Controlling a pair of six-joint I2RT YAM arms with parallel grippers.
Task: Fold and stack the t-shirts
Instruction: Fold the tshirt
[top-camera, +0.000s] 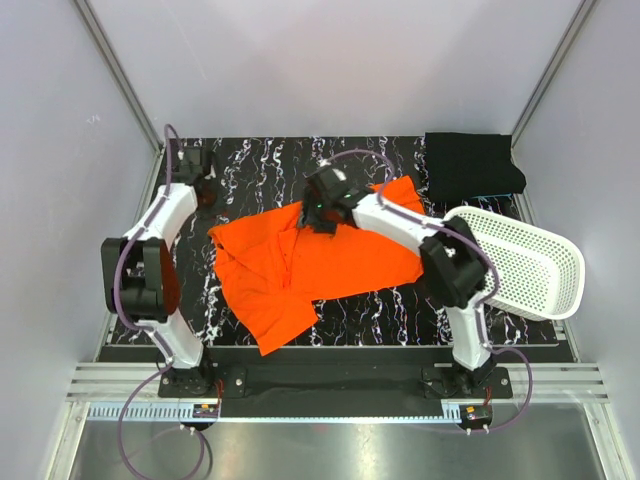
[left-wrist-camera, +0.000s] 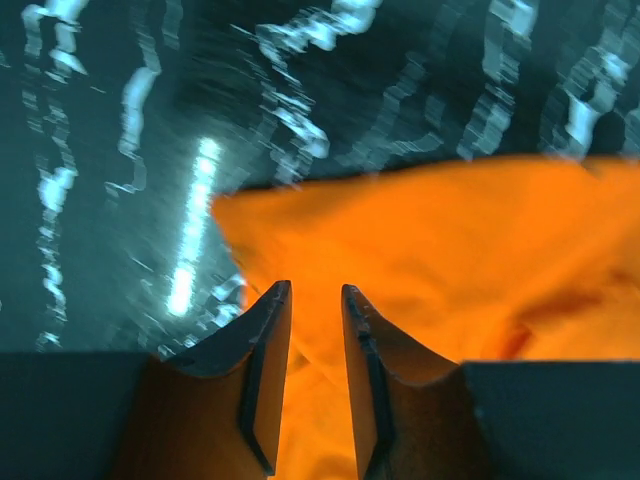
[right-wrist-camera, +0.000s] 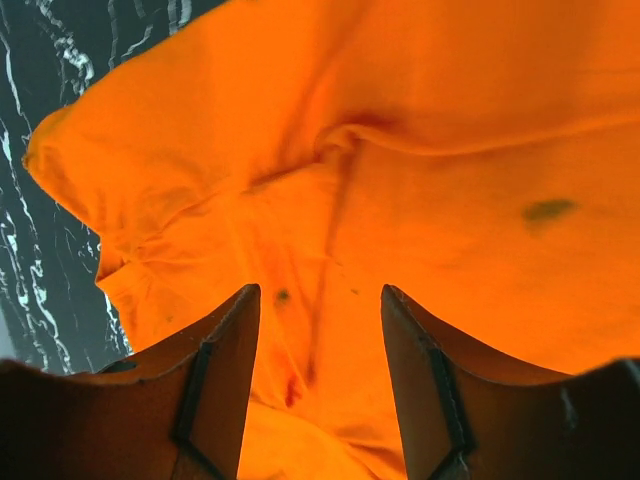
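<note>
Basket (top-camera: 540, 268) beside orange t-shirt (top-camera: 340, 265)

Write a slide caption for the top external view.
Right gripper open over the rumpled orange t-shirt; black t-shirt lies folded at the far right corner of the table.

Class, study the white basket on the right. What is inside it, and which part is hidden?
Inside the white basket only its own perforated walls and floor show; no garment is visible. The right arm's elbow covers its left rim, so that corner cannot be checked.
</note>
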